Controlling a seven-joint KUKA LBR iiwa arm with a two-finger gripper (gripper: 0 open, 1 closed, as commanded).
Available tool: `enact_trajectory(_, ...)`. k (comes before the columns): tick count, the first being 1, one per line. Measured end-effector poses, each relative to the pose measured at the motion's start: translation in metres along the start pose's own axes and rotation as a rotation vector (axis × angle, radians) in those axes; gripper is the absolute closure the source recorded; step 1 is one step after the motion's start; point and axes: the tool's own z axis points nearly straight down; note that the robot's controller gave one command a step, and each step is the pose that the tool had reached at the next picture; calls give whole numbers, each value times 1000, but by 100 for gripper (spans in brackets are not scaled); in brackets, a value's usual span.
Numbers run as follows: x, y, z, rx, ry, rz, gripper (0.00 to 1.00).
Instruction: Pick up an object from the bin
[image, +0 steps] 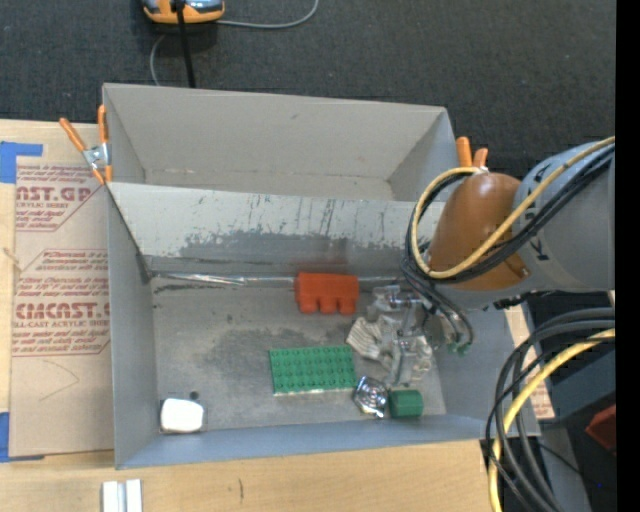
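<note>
Grey metal bin (130, 300) is seen from above, floor scuffed, contents gathered in the near right part. The arm (565, 225) is brought in from the right; an orange cover (478, 235) is fitted at the wrist and yellow cables (432, 200) are looped round it.

The end effector (406, 338) is lowered into the bin's right side, near the right wall, directly at a pale crumpled object (368, 337). Open or closed cannot be told: the metal parts are lost against the crumpled object. Contact is likely, but a grip cannot be confirmed.

Contents, largest first:
- Green studded plate (312, 370), laid flat, mid-floor toward the near wall, just left of the end effector.
- Orange block (326, 292), set against the foot of the far wall, apart from the plate, up-left of the end effector.
- Pale crumpled object, between the orange block and the plate's right end, beside the plate's upper right corner.
- White rounded piece (182, 414), alone in the near left corner, well apart from the rest.
- Small green block (405, 403), at the near wall, below the end effector.
- Small shiny crumpled piece (370, 397), touching the green block's left side, just off the plate's lower right corner.
</note>
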Motion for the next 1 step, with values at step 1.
enact_trajectory(1, 0, 2, 1, 1, -2, -38, 0)
